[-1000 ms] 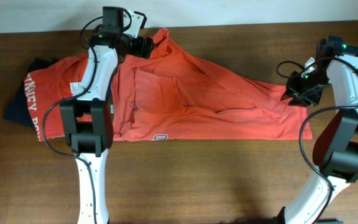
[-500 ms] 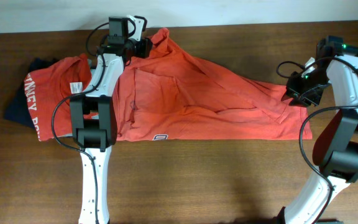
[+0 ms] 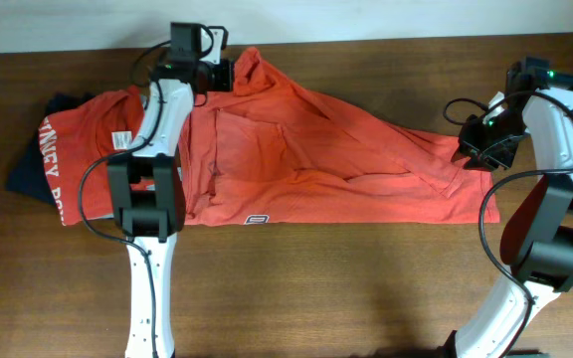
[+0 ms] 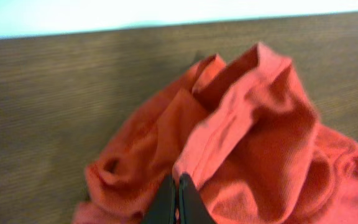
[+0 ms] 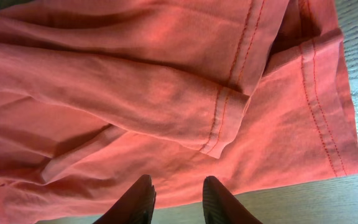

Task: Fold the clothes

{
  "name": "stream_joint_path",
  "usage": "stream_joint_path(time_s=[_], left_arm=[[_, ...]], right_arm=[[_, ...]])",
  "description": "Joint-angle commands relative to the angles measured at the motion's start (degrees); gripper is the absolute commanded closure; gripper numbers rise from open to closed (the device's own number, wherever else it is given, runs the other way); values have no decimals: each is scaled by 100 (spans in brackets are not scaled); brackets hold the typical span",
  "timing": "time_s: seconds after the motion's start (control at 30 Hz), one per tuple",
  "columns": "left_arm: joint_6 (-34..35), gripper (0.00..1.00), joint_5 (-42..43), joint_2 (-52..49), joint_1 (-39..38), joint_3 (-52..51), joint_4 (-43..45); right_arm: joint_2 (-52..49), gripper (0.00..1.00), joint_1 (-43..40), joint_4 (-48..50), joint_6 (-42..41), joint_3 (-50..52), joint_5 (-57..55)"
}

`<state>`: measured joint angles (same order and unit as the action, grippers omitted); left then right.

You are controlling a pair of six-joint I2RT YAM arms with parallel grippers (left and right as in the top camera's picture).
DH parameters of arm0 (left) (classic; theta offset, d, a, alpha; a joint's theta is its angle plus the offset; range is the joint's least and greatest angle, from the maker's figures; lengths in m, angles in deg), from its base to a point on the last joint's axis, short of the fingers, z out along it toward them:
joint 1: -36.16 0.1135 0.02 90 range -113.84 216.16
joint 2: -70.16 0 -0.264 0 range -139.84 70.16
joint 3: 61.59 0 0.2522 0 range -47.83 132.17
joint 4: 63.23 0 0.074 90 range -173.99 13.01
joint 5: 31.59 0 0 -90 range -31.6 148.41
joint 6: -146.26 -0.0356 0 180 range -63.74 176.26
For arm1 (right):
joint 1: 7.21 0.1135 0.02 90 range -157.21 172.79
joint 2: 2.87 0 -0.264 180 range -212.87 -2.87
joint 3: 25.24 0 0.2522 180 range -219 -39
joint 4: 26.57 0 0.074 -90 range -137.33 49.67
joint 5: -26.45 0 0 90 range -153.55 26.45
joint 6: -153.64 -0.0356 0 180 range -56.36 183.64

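1. The orange-red T-shirt (image 3: 346,169) lies spread and rumpled across the middle of the desk (image 3: 366,288), running from near the far edge at the left down toward the right edge, a small label showing at its near hem
2. It looks light, soft and limp, so it should sag and crease wherever it is not held. My judgement is that a seamed edge or corner gives the surest hold, one at each end, so the cloth can be drawn flat
3. The left pincer (image 4: 178,202) is at the shirt's far-left corner, close to the desk's far edge, clenched on a raised ridge of seamed cloth that bunches up in front of it
4. The right pincer (image 5: 179,202) sits at the shirt's right end, over a stitched hem. Its fingers stand partly apart, and I cannot tell whether they pinch any cloth
5. At the desk's left end a second orange shirt (image 3: 78,159) with white lettering lies over a navy garment (image 3: 28,169), just beside the spread shirt and under the left arm
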<state>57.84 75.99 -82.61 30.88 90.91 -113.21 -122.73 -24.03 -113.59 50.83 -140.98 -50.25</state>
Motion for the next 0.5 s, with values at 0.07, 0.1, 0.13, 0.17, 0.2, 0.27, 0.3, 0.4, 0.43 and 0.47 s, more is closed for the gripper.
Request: stream_joint_path(time_s=[0.07,0.1,0.13,0.17,0.2,0.27,0.3,0.4,0.43,0.47], left_arm=[[-522,100,63,1034,181,938,-1462],[-623,100,61,1130,181,1038,-1777],[-693,100,57,1226,179,1117,-2090],[-778,100,55,1307,164,1154,-2299],[-868,100,26,1399,151,1176,-2535],[-887,100,0,1534,131,1187,-2916],[-911,100,0,1598,114,1187,-3128],[-1034,100,-31,1753,42,1187,-3744],[-1054,100,-85,1786,15,1187,-3956],[-1064,100,-162,1814,0,1187,-4157]], right_arm=[[87,68,35,-7,39,-46,-72],[87,68,35,-4,39,-46,-72],[87,68,35,-4,39,-46,-72],[87,68,35,-4,39,-46,-72],[87,68,35,-2,39,-46,-70],[87,68,35,-2,39,-46,-70],[87,68,35,-2,37,-46,-70],[87,68,35,-4,39,-46,-68],[87,68,35,-2,39,-46,-68],[87,68,35,-2,39,-46,-68]])
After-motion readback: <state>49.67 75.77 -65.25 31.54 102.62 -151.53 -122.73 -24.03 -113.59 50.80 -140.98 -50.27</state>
